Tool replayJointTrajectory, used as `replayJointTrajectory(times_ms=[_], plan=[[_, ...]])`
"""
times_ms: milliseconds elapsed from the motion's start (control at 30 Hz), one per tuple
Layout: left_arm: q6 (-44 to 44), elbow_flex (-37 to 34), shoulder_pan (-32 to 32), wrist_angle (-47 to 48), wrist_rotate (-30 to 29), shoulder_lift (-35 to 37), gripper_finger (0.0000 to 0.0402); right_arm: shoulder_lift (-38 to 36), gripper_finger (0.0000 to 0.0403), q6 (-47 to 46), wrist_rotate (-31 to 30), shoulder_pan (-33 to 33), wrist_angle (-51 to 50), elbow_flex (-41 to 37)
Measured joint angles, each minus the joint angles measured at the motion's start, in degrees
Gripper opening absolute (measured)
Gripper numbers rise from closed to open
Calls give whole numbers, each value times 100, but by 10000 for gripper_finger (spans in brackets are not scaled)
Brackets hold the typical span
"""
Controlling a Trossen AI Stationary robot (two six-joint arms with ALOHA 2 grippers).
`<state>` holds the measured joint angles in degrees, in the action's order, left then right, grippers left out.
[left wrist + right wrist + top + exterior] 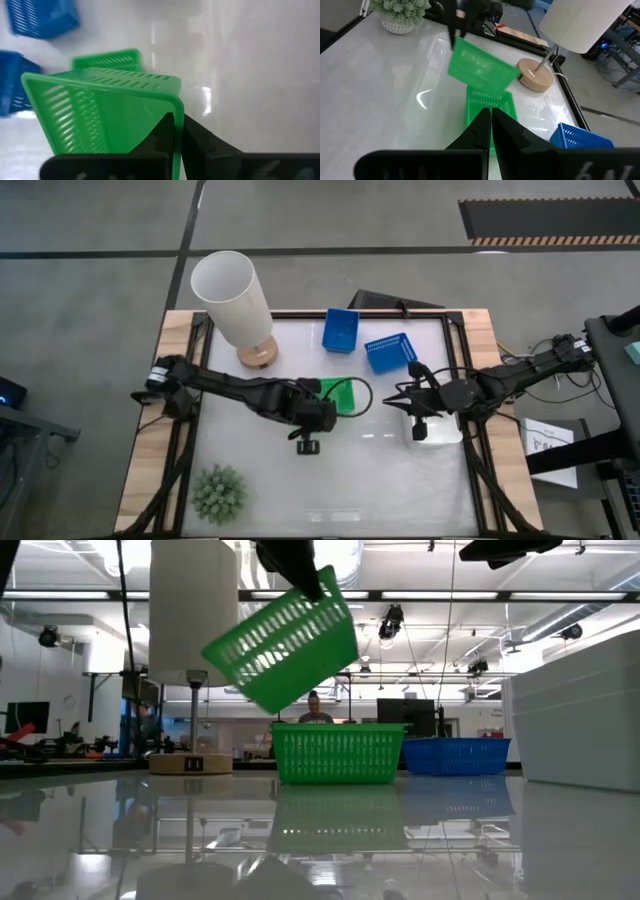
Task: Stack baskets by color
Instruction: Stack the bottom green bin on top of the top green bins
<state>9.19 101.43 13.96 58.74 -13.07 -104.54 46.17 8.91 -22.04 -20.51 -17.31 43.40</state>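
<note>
Green-on-green stack, mid-carry.
Left gripper [178,131] clamped on rim of tilted green basket [285,640], lifted to clear second green basket [335,753] below; right gripper [490,119] closed, empty.

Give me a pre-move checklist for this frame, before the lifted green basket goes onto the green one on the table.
1. Grip: left gripper shut on the rim of the lifted green basket. Ok.
2. Basket attitude: it hangs tilted, not level for nesting. Not ok.
3. Target: second green basket stands upright on the table, open side up. Ok.
4. Alignment: lifted basket sits above the target in the right wrist view, offset to one side in the low view. Cannot tell.
5. Right gripper: shut, empty, off to the side above a white basket, clear of the drop path. Ok.
6. Lamp near the target: apart from both green baskets. Ok.
</note>
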Motion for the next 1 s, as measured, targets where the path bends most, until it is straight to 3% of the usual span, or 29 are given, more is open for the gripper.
replayJointTrajectory(times_ms=[267, 633, 1000], plan=[[-675, -126, -286, -739, -115, -114, 0, 0, 8, 7, -2, 0, -64, -2], [-851, -513, -613, -1179, -452, -117, 4, 0, 9, 7, 0, 0, -182, -2], [-800, -534, -643, -1208, -382, -117, 104, 0, 9, 7, -2, 0, -194, -2]])
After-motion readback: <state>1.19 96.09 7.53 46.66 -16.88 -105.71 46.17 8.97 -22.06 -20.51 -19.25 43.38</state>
